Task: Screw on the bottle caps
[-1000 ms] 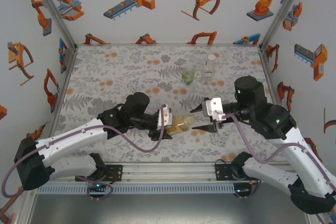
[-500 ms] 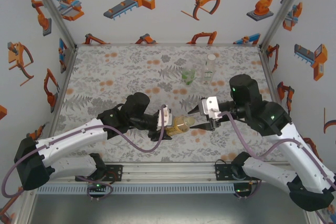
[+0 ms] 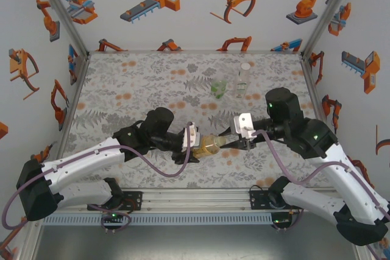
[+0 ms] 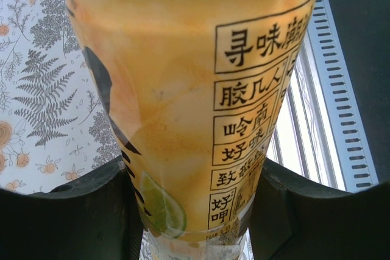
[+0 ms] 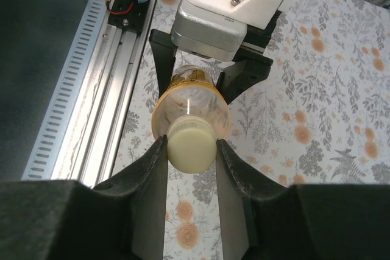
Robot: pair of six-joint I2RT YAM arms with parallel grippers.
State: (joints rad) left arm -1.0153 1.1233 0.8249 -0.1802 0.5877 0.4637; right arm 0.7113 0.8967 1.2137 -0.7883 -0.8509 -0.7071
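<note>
Yellowish cap [image 5: 191, 145] is sitting on the mouth of the amber bottle [image 3: 210, 145], which is being held level toward 6 o'clock of the mat [image 3: 134, 89], close to the near rail [image 3: 195, 198]. From 3 o'clock the right gripper [image 3: 234, 141] is pinching the cap, jaws narrow. From 9 o'clock the left gripper [image 3: 196, 145] is clamping the bottle's body. Open mat is stretching away from 9 to 12 o'clock. At 1 o'clock the green bottle [image 3: 218, 88] and the colourless bottle [image 3: 244, 78] are standing upright, well apart from both arms. Boxed black print and a lime slice are showing on the amber label [image 4: 256, 120].
</note>
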